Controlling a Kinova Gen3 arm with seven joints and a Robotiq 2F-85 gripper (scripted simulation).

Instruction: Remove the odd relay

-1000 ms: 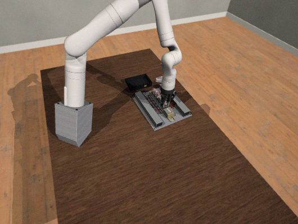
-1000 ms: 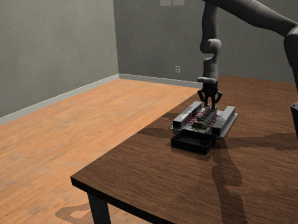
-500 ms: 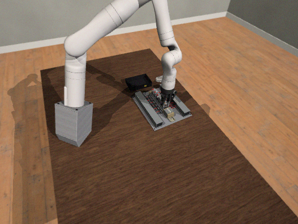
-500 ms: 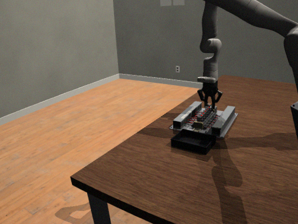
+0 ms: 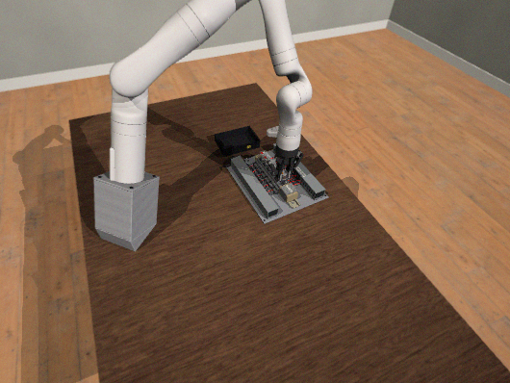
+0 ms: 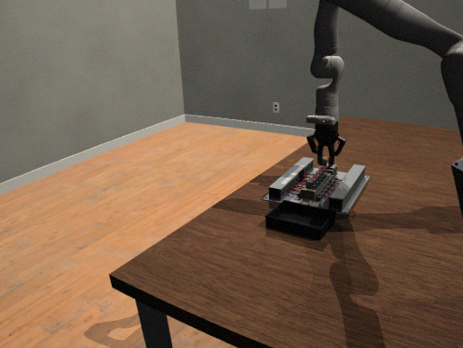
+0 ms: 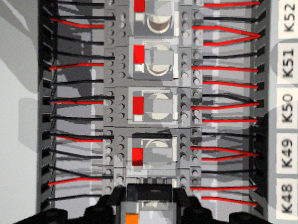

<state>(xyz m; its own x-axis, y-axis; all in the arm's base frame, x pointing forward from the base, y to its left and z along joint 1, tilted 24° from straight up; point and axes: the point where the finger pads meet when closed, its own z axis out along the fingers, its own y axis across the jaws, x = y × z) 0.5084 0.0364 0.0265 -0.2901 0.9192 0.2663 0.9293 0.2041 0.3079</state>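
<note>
Your end effector (image 5: pixel 287 178) (image 6: pixel 326 162) (image 7: pixel 149 203) is clamped on the relay with the orange button (image 7: pixel 161 217), fingers at either side of its body. That relay is over the relay panel (image 5: pixel 305 201) (image 6: pixel 272 199), and in the exterior view you can see it held up above the row. The wrist view cuts off its near end (so you cannot check all of it there).

Ahead of it in that view, you have four relays with red buttons: one by K49 (image 7: pixel 159 152), one by K50 (image 7: pixel 159 106), one by K51 (image 7: pixel 160 59) and one by K52 (image 7: pixel 159 15), partly cropped. The three by K49, K50 and K51 look seated and in line; you cannot judge the cropped one fully, and the remaining relay is hard to make out.

Red and black wires run from the row to the grey ducts (image 5: pixel 255 185) (image 6: pixel 351 188) on both sides. Your panel looks flat on the tabletop (image 5: pixel 241 289) (image 6: pixel 245 271). The black parts tray (image 5: pixel 242 146) (image 6: pixel 292 226) sits just beside one end of it.

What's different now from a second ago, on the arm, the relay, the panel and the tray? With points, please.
The gripper (image 5: pixel 285 180) (image 6: pixel 326 163) (image 7: pixel 149 203) has risen slightly. It is shut on the orange-button relay (image 6: pixel 324 161) (image 7: pixel 131 218); the earlier views are too small to tell when it took hold. No release shows. The relay panel (image 5: pixel 308 201) (image 6: pixel 351 188) (image 7: pixel 72 165) and black parts tray (image 5: pixel 236 150) (image 6: pixel 293 227) stayed put.
</note>
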